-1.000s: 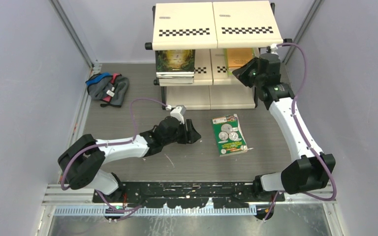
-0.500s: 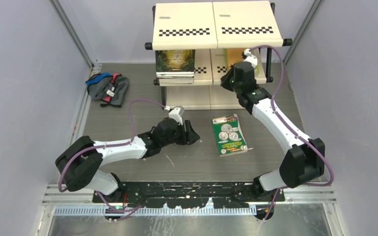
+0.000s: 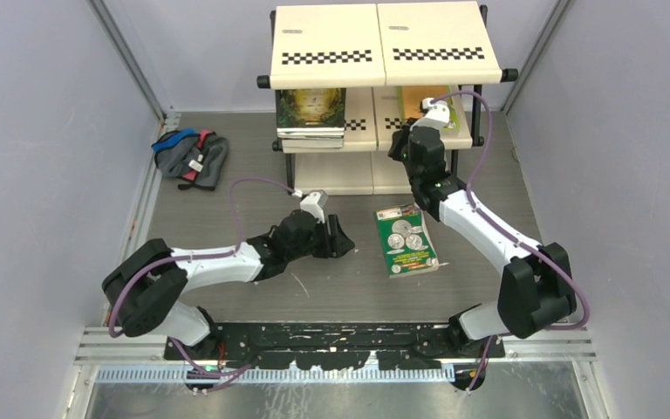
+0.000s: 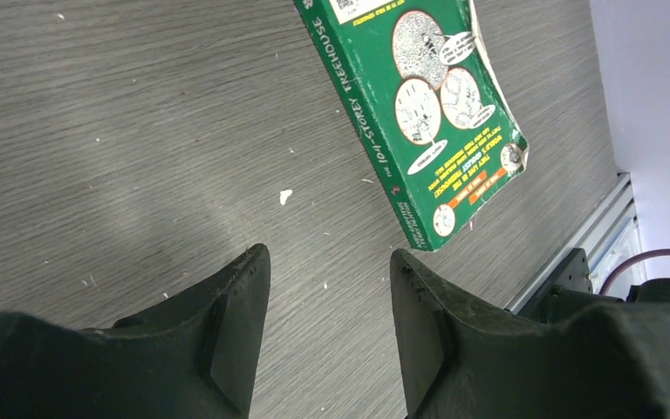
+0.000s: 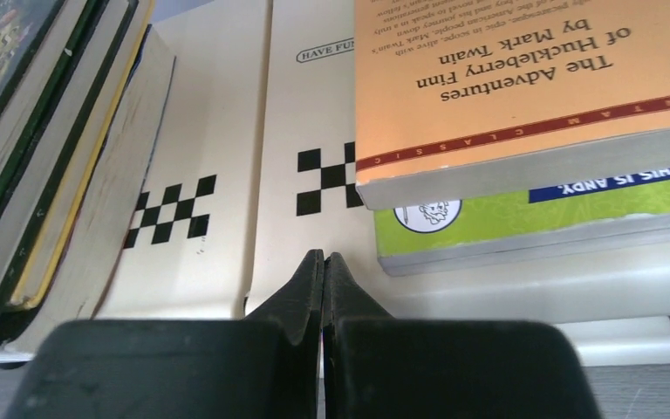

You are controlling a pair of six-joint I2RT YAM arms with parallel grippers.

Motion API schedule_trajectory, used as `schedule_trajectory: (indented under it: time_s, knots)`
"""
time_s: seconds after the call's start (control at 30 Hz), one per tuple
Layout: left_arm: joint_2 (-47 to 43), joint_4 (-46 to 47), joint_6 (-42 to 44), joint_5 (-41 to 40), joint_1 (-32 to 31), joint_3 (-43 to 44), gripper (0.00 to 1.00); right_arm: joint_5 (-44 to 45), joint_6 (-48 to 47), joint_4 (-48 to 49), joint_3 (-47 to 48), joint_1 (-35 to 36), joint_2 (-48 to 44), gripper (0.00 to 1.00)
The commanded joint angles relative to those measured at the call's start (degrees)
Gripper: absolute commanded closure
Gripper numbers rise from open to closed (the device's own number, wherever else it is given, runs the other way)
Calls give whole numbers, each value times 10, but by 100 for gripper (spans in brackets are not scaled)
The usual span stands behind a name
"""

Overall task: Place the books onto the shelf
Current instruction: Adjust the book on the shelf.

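Note:
The shelf (image 3: 384, 44) stands at the back, cream boards with checkered strips. Its middle tier holds a dark green-gold stack of books (image 3: 311, 109) on the left and an orange book (image 3: 419, 98) on the right. In the right wrist view the orange book (image 5: 523, 87) lies on a lime green one (image 5: 532, 223). My right gripper (image 5: 324, 262) is shut and empty, just before that tier's cream board (image 5: 218, 175). A green book (image 3: 406, 239) lies flat on the table. My left gripper (image 3: 345, 240) hovers open beside it, the book (image 4: 419, 113) ahead of its fingers (image 4: 235, 288).
A grey-blue cloth bundle (image 3: 190, 157) lies at the back left by the wall. A metal rail (image 4: 593, 236) runs along the table's near edge. Pale walls close in both sides. The left stack of books (image 5: 44, 157) fills the left of the right wrist view.
My right arm has swung left along the shelf front to the middle tier, and its jaws have closed fully. The left arm and the green book have not moved.

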Motion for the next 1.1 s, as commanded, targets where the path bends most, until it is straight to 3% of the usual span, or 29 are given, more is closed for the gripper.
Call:
schedule_trajectory:
  time_s: [0.0,1.07]
  knots:
    - [11,36,2,0,2,9,47,32,-43,99,-14,6,-39,99]
    - [14,44,0,1,3,0,47,106,-80,89,10,16,-26,99]
